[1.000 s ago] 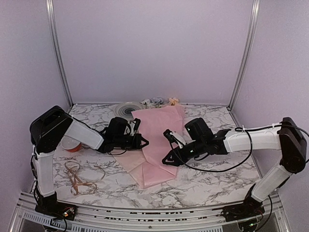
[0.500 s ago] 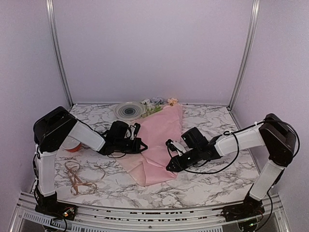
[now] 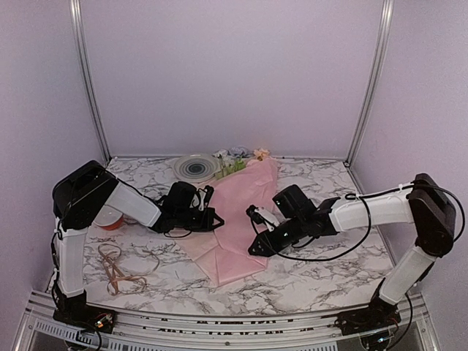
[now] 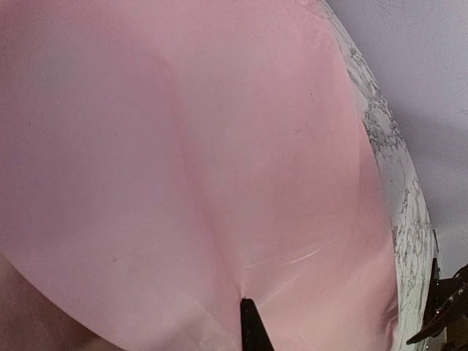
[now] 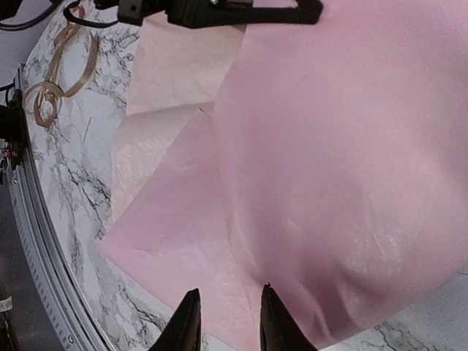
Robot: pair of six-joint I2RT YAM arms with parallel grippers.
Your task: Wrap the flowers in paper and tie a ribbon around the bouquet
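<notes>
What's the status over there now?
Left fingers shut on the paper. Right fingers open above it. Flowers peek out far end. Ribbon lies aside. Nothing blocking.

Top view: light is even and diffuse, coming from above; exposure moderate, walls a flat lavender. Shadows under both arms on the table [image 3: 322, 274] are soft-edged and faint. No glare; focus is sharp throughout; the aluminium posts [image 3: 88, 80] lean outward, showing mild wide-angle distortion. Left wrist view: the paper [image 4: 183, 161] fills the frame, close and soft, with little texture resolved, only smooth shading and a few bright crease lines; the left gripper [image 4: 248, 329] is a black wedge without detail; the table's edge bows at right. Right wrist view: brighter, the paper carries mottled sheen at lower right; the right gripper [image 5: 228, 322] is underexposed; the ribbon [image 5: 62, 69] is reasonably sharp; the rail curves at left.
</notes>
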